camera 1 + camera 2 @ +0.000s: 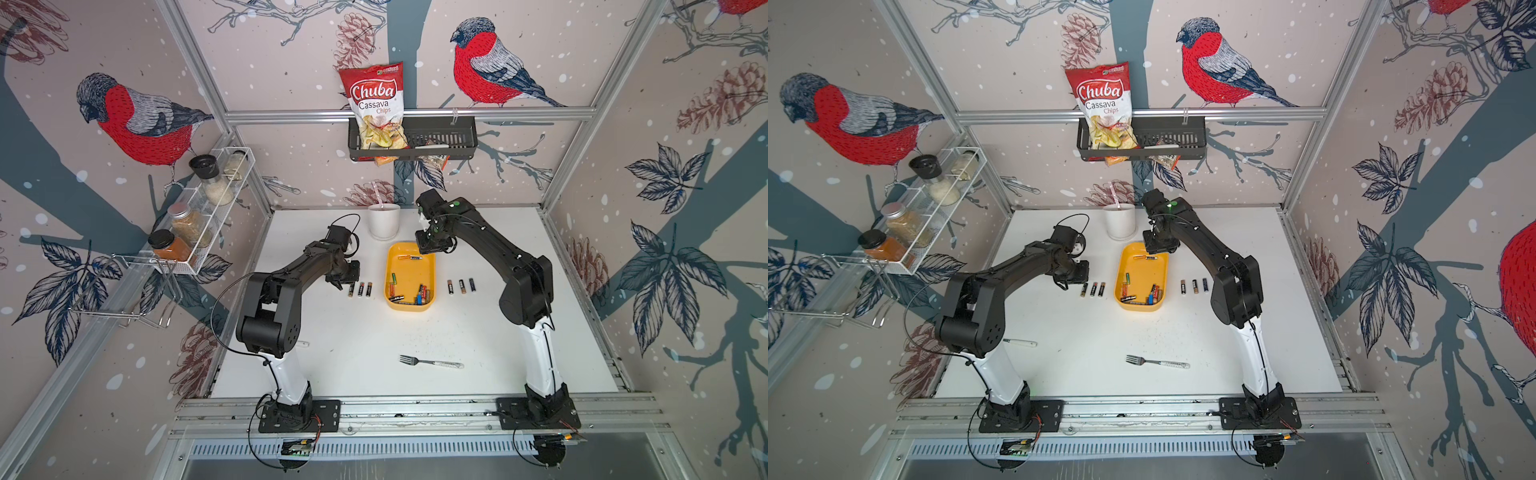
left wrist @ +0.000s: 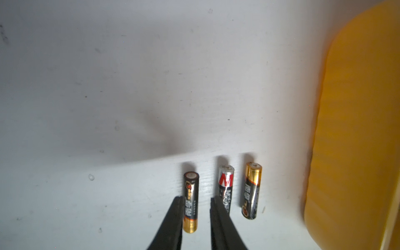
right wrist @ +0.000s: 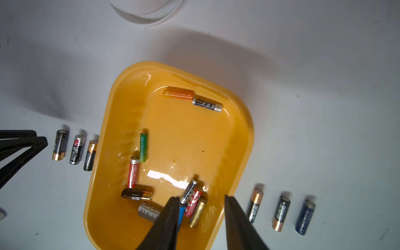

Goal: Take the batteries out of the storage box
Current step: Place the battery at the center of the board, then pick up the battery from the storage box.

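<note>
Fingers [image 2: 173, 220] of the left gripper [image 2: 195, 198] stand parted, straddling without pinching one battery [image 2: 191, 207] that lies on the table [image 2: 108, 86], outermost of three left of the yellow box [image 3: 101, 173]. The right gripper [image 3: 201, 198] hangs parted and empty above this mid-table box, where several batteries [image 3: 142, 147] lie.

Left wrist view: storage box [image 2: 355, 129], off to one side of the left gripper [image 2: 196, 198], is blurred and cropped by the frame edge, so only the outer wall shows. Red-M battery [image 2: 226, 184]: near end hidden behind a finger [image 2: 220, 223].
Right wrist view: blue battery [image 3: 181, 213] under the right gripper [image 3: 201, 197] mostly covered by a finger. White cup [image 3: 147, 10] beyond the box is cropped.
Both top views: labels on the batteries [image 1: 422, 296] too small to read. Right gripper's tips hidden under its own wrist.
</note>
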Available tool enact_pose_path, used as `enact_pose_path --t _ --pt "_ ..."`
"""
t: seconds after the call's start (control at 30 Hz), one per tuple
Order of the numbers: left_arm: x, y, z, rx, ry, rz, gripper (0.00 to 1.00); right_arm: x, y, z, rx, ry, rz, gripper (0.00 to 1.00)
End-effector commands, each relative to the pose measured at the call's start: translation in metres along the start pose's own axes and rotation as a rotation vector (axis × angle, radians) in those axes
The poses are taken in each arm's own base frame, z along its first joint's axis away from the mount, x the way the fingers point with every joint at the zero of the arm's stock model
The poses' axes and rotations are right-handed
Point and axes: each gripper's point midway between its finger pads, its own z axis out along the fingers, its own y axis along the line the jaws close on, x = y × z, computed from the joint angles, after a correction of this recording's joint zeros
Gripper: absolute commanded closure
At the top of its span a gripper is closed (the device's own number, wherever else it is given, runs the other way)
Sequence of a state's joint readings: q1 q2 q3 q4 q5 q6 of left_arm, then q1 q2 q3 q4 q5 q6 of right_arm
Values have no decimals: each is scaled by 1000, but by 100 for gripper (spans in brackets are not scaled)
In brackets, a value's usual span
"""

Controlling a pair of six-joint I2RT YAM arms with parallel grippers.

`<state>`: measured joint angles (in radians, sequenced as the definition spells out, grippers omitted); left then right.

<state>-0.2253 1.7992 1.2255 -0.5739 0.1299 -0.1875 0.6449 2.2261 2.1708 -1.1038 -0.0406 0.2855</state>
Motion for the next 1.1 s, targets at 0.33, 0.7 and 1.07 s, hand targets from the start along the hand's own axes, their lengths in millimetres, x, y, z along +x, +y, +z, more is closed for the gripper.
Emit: enact_pose_path --t 0.33,0.7,1.07 --pt "4 -4 -7 29 6 -24 73 19 56 67 -68 69 -47 60" --pt "13 -4 -4 40 14 -32 73 22 64 93 -84 92 -51 60" --pt "15 -4 -5 42 16 -31 72 26 67 112 -80 104 -52 61"
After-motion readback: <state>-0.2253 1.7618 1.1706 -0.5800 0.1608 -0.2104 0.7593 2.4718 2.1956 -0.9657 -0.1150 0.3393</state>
